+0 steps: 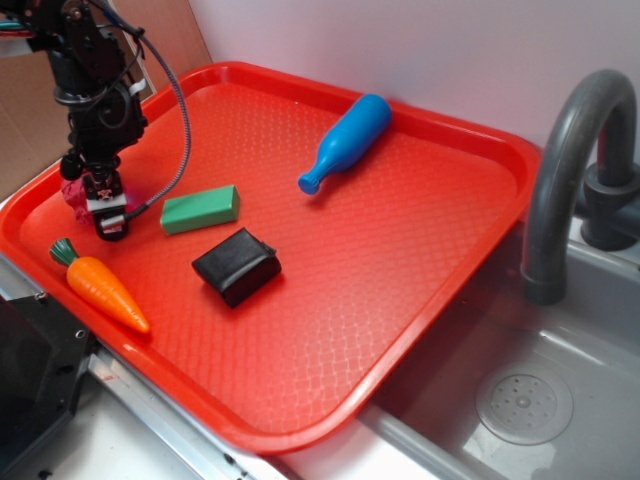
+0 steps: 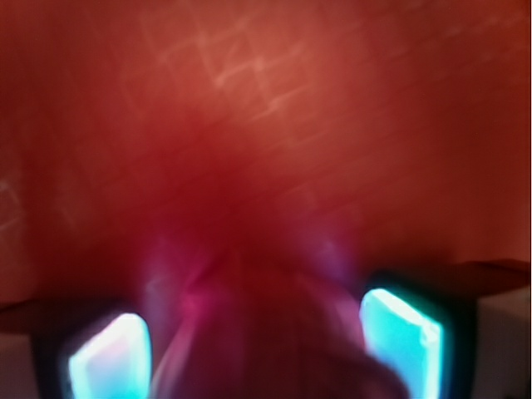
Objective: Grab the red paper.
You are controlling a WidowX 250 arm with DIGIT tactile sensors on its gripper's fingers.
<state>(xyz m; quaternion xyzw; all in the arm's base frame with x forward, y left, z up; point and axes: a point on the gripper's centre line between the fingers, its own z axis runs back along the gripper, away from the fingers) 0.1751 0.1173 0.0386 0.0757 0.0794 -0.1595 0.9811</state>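
Nearest to us in the exterior view, the carrot [image 1: 100, 285] lies at the front left of the tray [image 1: 420, 290], with the black block [image 1: 236, 265] to its right. Just behind the carrot our gripper [image 1: 100, 205] is down low at the tray's left side, and the red paper [image 1: 73, 192] shows as a dark crimson lump at its left edge, touching or partly hidden by it. In the wrist view the paper [image 2: 249, 332] fills the blurred space between our two fingertips [image 2: 112, 357], which stand well apart on either side of it. So we judge the gripper to be open around the paper, not yet closed on it, though the blur keeps us from telling whether the pads touch it.

The approach and descent look done. What is left, as we read it, is the squeeze and the lift.

Further back lie the green block [image 1: 200, 209] and the blue bottle [image 1: 345, 142], both well clear. Beyond the tray's right edge are the sink [image 1: 520, 400] and faucet [image 1: 575, 170].
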